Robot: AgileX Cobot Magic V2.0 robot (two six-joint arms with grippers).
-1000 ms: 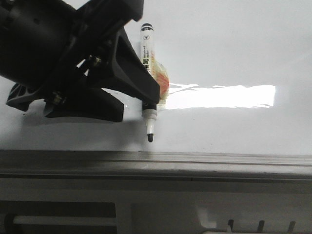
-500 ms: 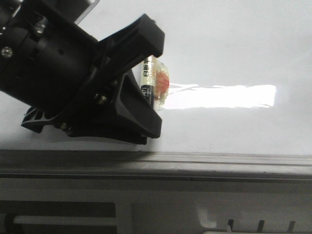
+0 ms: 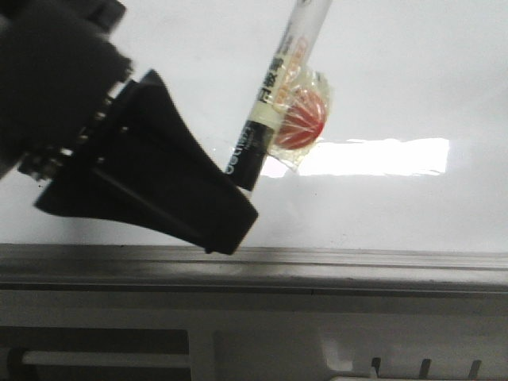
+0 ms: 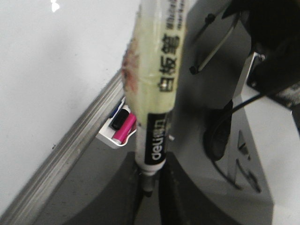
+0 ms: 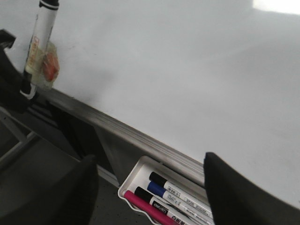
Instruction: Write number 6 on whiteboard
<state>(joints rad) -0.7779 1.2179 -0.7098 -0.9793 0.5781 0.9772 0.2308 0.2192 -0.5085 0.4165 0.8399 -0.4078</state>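
Between the left end effector's (image 4: 149,197) closed fingers sits a "deli"-branded marker (image 4: 157,89).

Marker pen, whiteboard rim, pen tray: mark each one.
marker pen (image 3: 274,95), front view, on its labelled barrel.
whiteboard rim (image 3: 333,262), front view, on the grey metal edge.
pen tray (image 5: 133,180), right wrist view, on its white wall.

I see the whiteboard (image 3: 397,71) as smooth and glossy white, throwing back a bright glare streak on its right half. Its near rim (image 3: 317,266) looks like brushed grey metal with fine lengthwise grooves. My left gripper (image 3: 226,214) reads as matt black plastic, and it clamps a marker pen (image 3: 270,119) with a smooth plastic barrel wrapped in clear, shiny, crinkled tape. In my right wrist view, the pen tray (image 5: 136,185) looks like glossy white plastic, and the spare markers (image 5: 176,199) have smooth plastic bodies.
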